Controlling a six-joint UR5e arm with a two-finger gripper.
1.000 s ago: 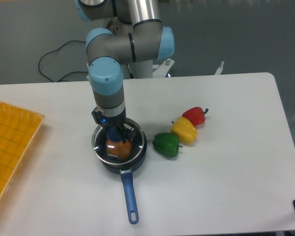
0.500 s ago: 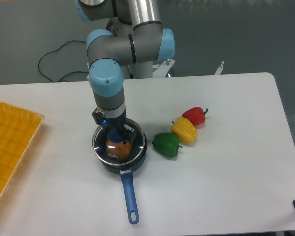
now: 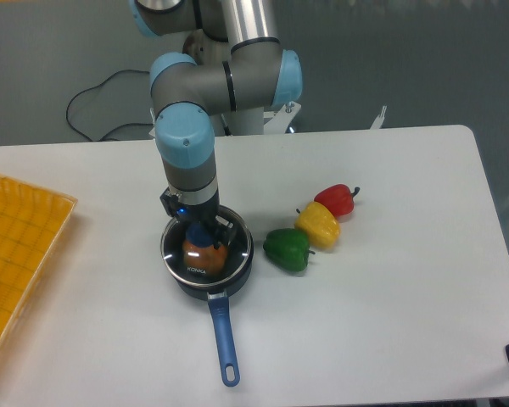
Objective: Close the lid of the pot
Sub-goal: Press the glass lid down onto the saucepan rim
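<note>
The black pot (image 3: 243,264) stands on the white table left of centre, its long blue handle (image 3: 224,337) pointing toward the front edge. The clear glass lid (image 3: 192,264) with white lettering lies over the pot's mouth, about level with it. An orange object (image 3: 207,253) shows through the glass inside the pot. My gripper (image 3: 200,230) points straight down over the pot's middle, its fingers closed around the lid's blue knob. The knob shows plainly between the fingers.
A green pepper (image 3: 287,248), a yellow pepper (image 3: 318,225) and a red pepper (image 3: 335,200) lie in a row just right of the pot. An orange mesh tray (image 3: 17,246) sits at the left edge. A black cable (image 3: 97,93) runs behind the table.
The gripper and lid have shifted a few pixels to the right over the pot. Nothing else has moved.
</note>
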